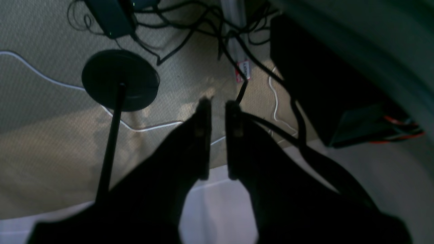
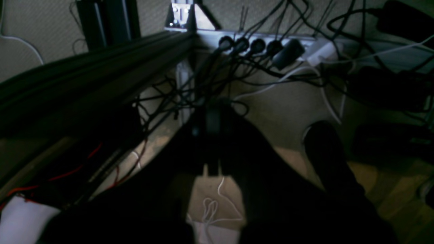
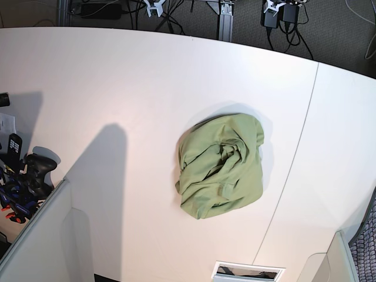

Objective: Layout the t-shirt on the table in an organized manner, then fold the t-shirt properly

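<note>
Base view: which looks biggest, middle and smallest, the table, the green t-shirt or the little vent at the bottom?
1. table
2. t-shirt, a bunched heap
3. vent, partly cut off by the frame edge

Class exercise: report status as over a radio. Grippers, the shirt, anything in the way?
Left gripper slightly open, empty, off the table. Right gripper shut, empty. T-shirt bunched in a heap mid-table, untouched. Nothing around it.

The t-shirt (image 3: 220, 165) lay bunched in a wrinkled olive-green heap near the middle of the table (image 3: 117, 76), just left of the thin dark seam line (image 3: 296, 158). Cables (image 3: 170, 9) hung beyond the far edge. Only the tips of both grippers were visible, at the top edge.
</note>
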Controlling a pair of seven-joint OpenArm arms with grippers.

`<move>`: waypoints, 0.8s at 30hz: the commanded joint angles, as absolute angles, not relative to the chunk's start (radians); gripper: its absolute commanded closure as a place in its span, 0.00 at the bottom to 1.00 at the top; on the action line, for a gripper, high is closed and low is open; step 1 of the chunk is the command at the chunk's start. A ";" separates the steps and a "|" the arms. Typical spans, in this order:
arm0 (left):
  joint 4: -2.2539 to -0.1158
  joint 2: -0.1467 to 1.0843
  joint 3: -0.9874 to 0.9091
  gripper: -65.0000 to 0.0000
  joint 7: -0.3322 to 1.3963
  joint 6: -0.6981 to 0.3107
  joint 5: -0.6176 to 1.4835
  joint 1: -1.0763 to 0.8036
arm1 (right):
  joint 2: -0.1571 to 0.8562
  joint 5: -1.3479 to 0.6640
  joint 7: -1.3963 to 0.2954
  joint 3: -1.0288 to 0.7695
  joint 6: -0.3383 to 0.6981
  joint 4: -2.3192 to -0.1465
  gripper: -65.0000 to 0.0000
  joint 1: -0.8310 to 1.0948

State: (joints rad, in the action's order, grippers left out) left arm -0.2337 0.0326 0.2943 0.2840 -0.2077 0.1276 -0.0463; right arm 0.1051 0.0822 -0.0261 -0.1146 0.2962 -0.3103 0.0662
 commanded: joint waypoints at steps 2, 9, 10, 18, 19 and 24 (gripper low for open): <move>-0.239 0.031 0.296 0.83 0.287 -0.220 0.129 -0.044 | 0.114 0.078 -0.016 -0.114 0.304 -0.318 0.84 0.064; -0.239 0.031 0.296 0.83 0.220 -0.221 0.129 -0.046 | 0.119 0.078 0.000 -0.114 0.303 -0.319 0.72 0.064; -0.239 0.031 0.296 0.83 0.210 -0.221 0.129 -0.046 | 0.119 0.078 0.008 -0.114 0.303 -0.319 0.72 0.064; -0.239 0.031 0.296 0.83 0.206 -0.221 0.062 -0.046 | 0.119 0.078 0.008 -0.114 0.303 -0.320 0.72 0.064; -0.239 0.031 0.296 0.83 0.205 -0.221 0.062 -0.048 | 0.119 0.078 0.008 -0.114 0.303 -0.320 0.72 0.064; -0.239 0.031 0.296 0.83 0.206 -0.221 0.062 -0.051 | 0.119 0.078 0.007 -0.114 0.303 -0.325 0.72 0.064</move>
